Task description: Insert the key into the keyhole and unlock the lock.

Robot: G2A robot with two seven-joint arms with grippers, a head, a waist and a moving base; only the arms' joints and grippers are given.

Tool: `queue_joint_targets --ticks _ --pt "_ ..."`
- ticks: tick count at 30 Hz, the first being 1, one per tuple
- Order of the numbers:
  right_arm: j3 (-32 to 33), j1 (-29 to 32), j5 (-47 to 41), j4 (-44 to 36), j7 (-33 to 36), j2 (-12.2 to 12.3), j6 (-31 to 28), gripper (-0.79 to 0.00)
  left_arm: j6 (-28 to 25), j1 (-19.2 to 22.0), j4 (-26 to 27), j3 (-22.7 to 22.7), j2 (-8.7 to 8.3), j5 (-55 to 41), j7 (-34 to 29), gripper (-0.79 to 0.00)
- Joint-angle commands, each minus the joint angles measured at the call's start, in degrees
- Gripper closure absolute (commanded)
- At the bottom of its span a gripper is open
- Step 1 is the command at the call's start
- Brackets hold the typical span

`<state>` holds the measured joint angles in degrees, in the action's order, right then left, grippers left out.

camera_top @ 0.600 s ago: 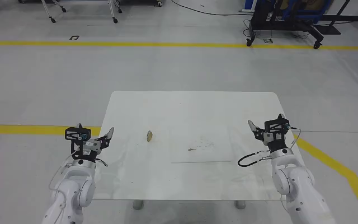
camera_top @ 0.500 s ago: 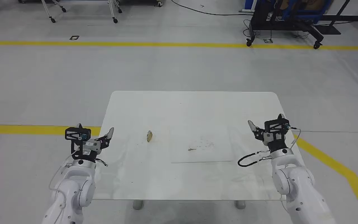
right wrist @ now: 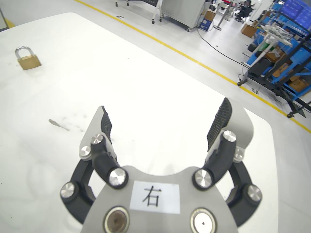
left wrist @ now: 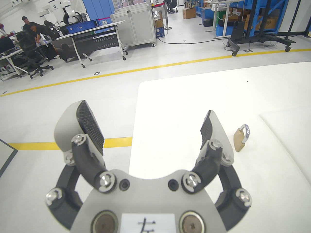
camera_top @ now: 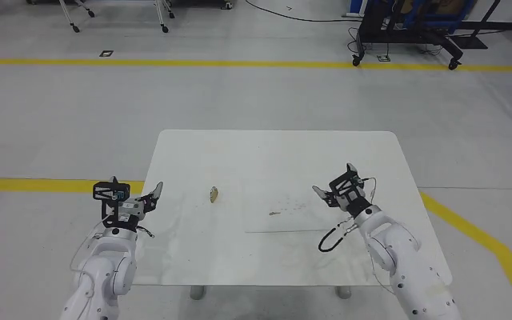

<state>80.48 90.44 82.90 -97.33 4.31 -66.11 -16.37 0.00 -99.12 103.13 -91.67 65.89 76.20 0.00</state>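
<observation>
The pickup step is judged in hand: the right hand (camera_top: 333,182), spread wide and empty, is held above the counter (camera_top: 280,152) near the flat-lying key (camera_top: 275,214), the brass padlock (camera_top: 214,194) lies apart toward the equally open, empty left hand (camera_top: 136,188), and a low, precise pinch is called for next.

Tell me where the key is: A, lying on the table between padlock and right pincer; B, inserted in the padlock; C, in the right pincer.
A: the key lies loose on the white table, between the brass padlock and the open, empty right pincer.
</observation>
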Motion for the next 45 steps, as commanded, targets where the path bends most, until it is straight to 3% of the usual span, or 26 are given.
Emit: queue_joint_targets --ticks 1,9,17,19,23,26,28,31,36,45 --pt "-0.91 -1.09 -1.39 1.1 0.03 0.05 -4.66 -0.785 0.0 0.0 0.0 0.0 0.0 0.0 0.0 -0.785" --pt "-3.67 -8.76 -4.72 9.34 -0.23 0.38 -21.83 -0.785 0.0 0.0 0.0 0.0 0.0 0.0 0.0 -0.785" --pt "-10.62 -18.78 -9.37 21.94 -1.16 -0.24 -39.1 -0.785 0.0 0.0 0.0 0.0 0.0 0.0 0.0 -0.785" --pt "-12.39 -20.89 -10.83 24.52 -2.12 -0.57 -41.63 -0.699 0.0 0.0 0.0 0.0 0.0 0.0 0.0 -0.785" --pt "-16.74 -23.96 -7.87 26.49 -1.81 -0.83 -41.63 -0.613 0.0 0.0 0.0 0.0 0.0 0.0 0.0 -0.785" --pt "-19.88 -25.98 -4.85 27.43 -2.48 -1.02 -41.63 -0.391 0.0 0.0 0.0 0.0 0.0 0.0 0.0 -0.785" --pt "-21.88 -27.56 -1.97 28.32 -3.07 -1.0 -41.63 -0.345 0.0 0.0 0.0 0.0 0.0 0.0 0.0 -0.785" --pt "-24.33 -29.44 1.29 29.95 -5.35 -0.97 -41.63 -0.314 0.0 0.0 0.0 0.0 0.0 0.0 0.0 -0.785" --pt "-27.74 -32.41 5.85 32.58 -7.77 -0.9 -41.63 -0.357 0.0 0.0 0.0 0.0 0.0 0.0 0.0 -0.785" --pt "-30.71 -35.14 11.66 36.48 -10.26 -1.22 -38.92 -0.326 0.0 0.0 0.0 0.0 0.0 0.0 0.0 -0.785"
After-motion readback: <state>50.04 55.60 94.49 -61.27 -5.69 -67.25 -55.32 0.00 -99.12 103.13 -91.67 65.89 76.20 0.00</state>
